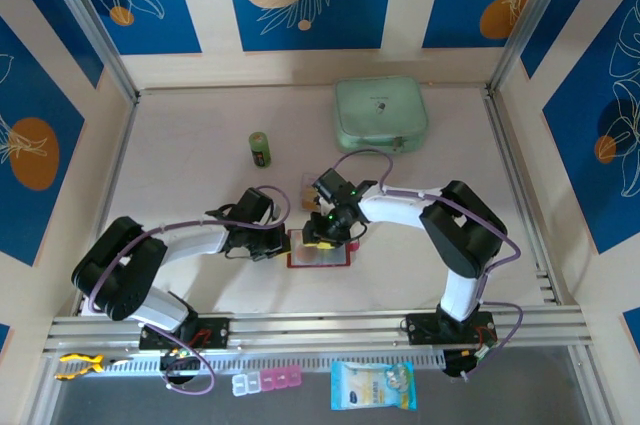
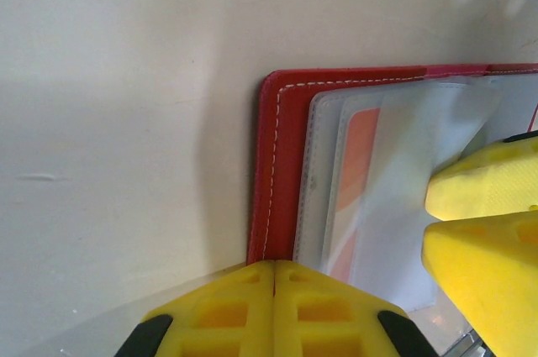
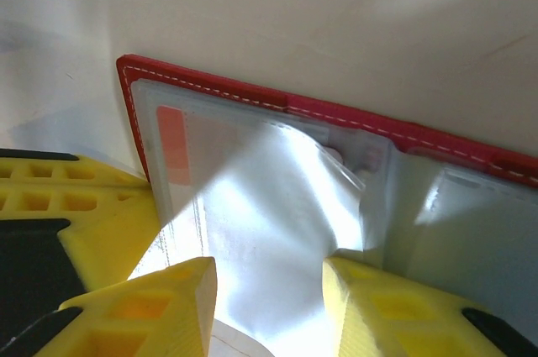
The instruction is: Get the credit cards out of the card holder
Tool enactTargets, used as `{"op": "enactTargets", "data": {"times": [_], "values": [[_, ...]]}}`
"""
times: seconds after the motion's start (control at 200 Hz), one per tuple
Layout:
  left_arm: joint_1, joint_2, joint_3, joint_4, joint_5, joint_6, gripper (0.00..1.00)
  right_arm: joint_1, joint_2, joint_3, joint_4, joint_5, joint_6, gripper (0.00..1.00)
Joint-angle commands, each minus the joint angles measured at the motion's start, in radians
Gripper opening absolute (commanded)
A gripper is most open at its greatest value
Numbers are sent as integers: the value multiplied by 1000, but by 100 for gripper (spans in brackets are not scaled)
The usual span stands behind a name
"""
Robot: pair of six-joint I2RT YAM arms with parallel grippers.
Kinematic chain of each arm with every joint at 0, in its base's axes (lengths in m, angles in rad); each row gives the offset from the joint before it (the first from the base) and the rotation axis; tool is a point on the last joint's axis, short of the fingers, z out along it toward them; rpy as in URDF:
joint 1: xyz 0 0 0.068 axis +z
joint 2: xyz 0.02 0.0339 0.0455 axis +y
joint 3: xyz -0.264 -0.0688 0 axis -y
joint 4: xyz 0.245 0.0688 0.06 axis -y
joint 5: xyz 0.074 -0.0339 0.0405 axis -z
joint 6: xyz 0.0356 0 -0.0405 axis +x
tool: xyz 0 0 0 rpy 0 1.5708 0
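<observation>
The holder [image 1: 322, 257] lies open on the table [image 1: 190, 165], near centre, long axis left to right. Its left edge is pinned by the closed left gripper [image 2: 275, 269]. An orange-banded card [image 3: 172, 143] sits in the left pocket [image 2: 403, 172], at the tips of the nearer, part-open right gripper [image 3: 269, 277]; nothing is judged clamped.

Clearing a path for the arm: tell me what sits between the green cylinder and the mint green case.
Nothing. In the top view, the stretch of table between the green cylinder and the mint green case is bare.
</observation>
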Motion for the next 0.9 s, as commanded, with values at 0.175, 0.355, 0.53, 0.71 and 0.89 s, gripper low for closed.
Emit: {"op": "enactTargets", "data": {"times": [0.175,0.355,0.53,0.71,0.89], "values": [[6,-23,22,-81,-21,16,4,-24,-20,-71,56,-50,-2,39],[6,-77,48,-95,-23,6,5,-42,-32,-119,130,-99,-8,36],[4,-111,58,-72,-6,-23,9,-65,-31,-156,177,-138,-12,35],[-11,-88,59,-13,21,-59,16,-85,-32,-186,206,-158,-15,34],[-29,-29,60,52,37,-88,22,-100,-26,-210,236,-179,-14,34]]}}
